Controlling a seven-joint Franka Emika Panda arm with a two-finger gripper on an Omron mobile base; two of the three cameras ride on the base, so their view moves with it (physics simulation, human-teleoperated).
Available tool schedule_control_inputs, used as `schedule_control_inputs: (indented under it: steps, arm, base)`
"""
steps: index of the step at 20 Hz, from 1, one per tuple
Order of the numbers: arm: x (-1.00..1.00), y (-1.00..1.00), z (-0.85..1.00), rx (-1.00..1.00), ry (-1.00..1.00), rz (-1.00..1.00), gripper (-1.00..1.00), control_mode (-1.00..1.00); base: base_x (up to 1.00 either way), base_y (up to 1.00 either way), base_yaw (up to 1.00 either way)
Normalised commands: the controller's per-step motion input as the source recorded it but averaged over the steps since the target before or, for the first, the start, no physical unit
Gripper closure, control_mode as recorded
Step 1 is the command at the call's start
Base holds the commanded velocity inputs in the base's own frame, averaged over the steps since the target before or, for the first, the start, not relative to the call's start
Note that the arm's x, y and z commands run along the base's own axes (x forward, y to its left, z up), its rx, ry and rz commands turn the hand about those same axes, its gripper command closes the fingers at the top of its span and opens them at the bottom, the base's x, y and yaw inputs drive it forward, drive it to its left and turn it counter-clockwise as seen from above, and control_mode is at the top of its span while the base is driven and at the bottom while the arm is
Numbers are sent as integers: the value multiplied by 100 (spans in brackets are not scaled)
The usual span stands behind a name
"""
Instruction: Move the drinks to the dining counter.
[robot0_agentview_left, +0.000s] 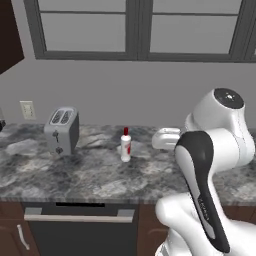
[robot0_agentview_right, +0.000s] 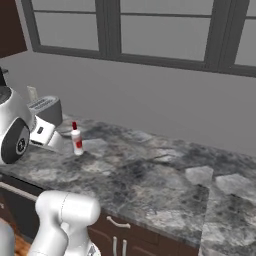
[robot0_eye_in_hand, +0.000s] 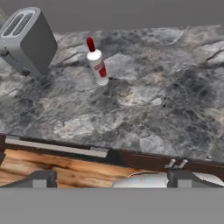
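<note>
Red-capped bottle (robot0_eye_in_hand: 97, 62) stands upright on the marbled desk (robot0_eye_in_hand: 144, 113), at three o'clock of the toaster (robot0_eye_in_hand: 27, 40). Claw (robot0_eye_in_hand: 109, 179) gapes wide, empty; approach level and centre the body between its jaws.

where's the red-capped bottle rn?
The red-capped bottle stands upright on the marbled worktop, right of the toaster and apart from it, below the wall cabinets.

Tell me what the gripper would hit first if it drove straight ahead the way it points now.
Probably the bare marbled worktop. The open gripper looks down over the counter's front edge, and the view's centre falls on stone right of the red-capped bottle, which stands off that line with the toaster further left. Depth is uncertain.
</note>
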Motion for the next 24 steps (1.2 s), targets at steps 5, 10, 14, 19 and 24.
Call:
schedule_control_inputs:
  steps: [5, 10, 14, 19, 24]
  arm:
    - [89, 0, 0, 0, 3, 12, -100, -100]
    - [81, 12, -1, 0, 3, 13, -100, -100]
    - [75, 30, -3, -2, 0, 15, -100, -100]
    - [49, 30, -19, -4, -3, 14, -100, -100]
    - [38, 11, -35, -2, -1, 15, -100, -100]
  base:
    - [0, 0, 0]
    - [0, 0, 0]
    - [0, 0, 0]
    - [0, 0, 0]
    - [0, 0, 0]
